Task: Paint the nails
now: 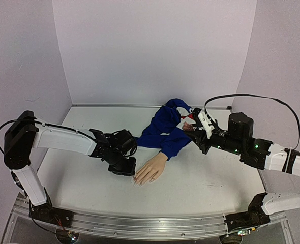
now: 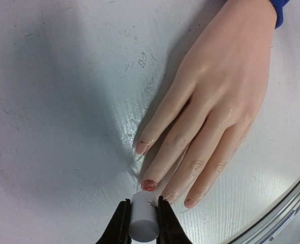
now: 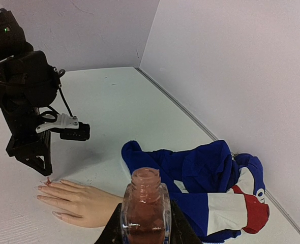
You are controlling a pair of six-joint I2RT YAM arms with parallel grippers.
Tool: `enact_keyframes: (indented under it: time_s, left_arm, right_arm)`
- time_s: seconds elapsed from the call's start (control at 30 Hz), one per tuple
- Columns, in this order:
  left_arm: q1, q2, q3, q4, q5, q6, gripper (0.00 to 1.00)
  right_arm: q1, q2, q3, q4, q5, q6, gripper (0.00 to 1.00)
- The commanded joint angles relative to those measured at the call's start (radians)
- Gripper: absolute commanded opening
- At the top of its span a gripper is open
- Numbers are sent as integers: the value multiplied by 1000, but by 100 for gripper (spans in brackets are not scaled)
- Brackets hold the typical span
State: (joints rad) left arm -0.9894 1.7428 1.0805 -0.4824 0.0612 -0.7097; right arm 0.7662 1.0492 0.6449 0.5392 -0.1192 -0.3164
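The beige mannequin hand [image 2: 216, 91] lies palm down on the table, fingers toward my left gripper [image 2: 142, 203]. That gripper is shut on a white polish cap [image 2: 143, 221], whose far end sits just short of a red-painted nail [image 2: 149, 185]. The brush itself is hidden. Two other nails [image 2: 141, 147] [image 2: 190, 203] look pale pink. From above, the left gripper [image 1: 124, 168] is at the fingertips of the hand [image 1: 151, 169]. My right gripper [image 3: 145, 223] is shut on the open bottle of pinkish polish [image 3: 145, 208], held upright over the blue sleeve [image 3: 201, 178].
The blue, white and red garment [image 1: 165, 132] is bunched at the back centre, behind the hand. A metal rail [image 2: 287, 203] runs along the table's near edge, close to the fingertips. White walls enclose the table on three sides.
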Motion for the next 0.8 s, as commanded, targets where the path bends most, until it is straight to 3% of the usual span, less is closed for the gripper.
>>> enact_keyframes:
  time_s: [0.0, 0.77]
  left_arm:
    - [0, 1, 25, -13, 12, -18, 0]
    - [0, -11, -7, -14, 11, -35, 0]
  right_arm:
    - [-5, -2, 15, 66, -11, 12, 0]
    - [-6, -1, 16, 66, -13, 13, 0]
